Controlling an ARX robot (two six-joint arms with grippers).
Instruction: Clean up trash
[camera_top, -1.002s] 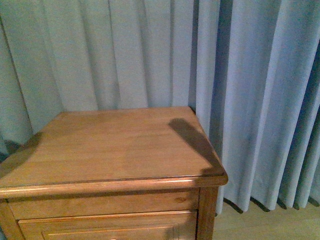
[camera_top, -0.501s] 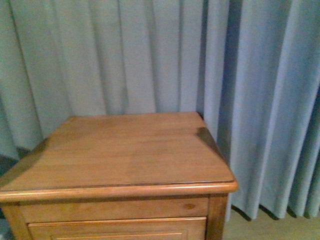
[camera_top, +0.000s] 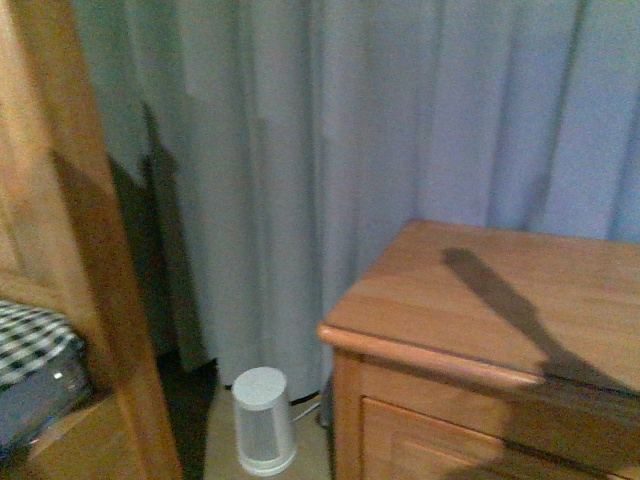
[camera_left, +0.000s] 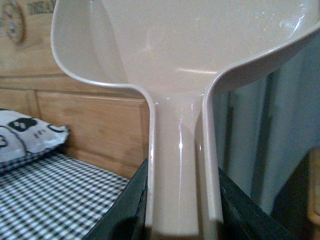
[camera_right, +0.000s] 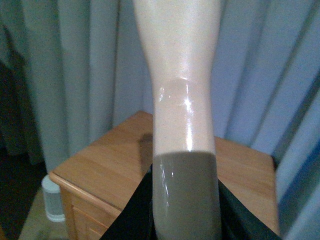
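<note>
Now: left gripper (camera_left: 182, 220) clamped on stem of pale pink plastic dustpan (camera_left: 190, 50), scoop beyond fingertips (camera_left: 125, 215). Right gripper (camera_right: 185, 220) clenched round pale pink rounded brush handle (camera_right: 182, 100), wooden nightstand (camera_right: 110, 165) beyond. Whereabouts of trash: cannot tell.

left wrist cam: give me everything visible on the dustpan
The dustpan is pale pink, glossy, plastic-looking. A wide scoop with a raised curved rim narrows into a channel-shaped handle. What shows of the scoop is empty. The left gripper clamps the handle between its dark jaws, holding it in the air; nothing else visibly touches it.
</note>
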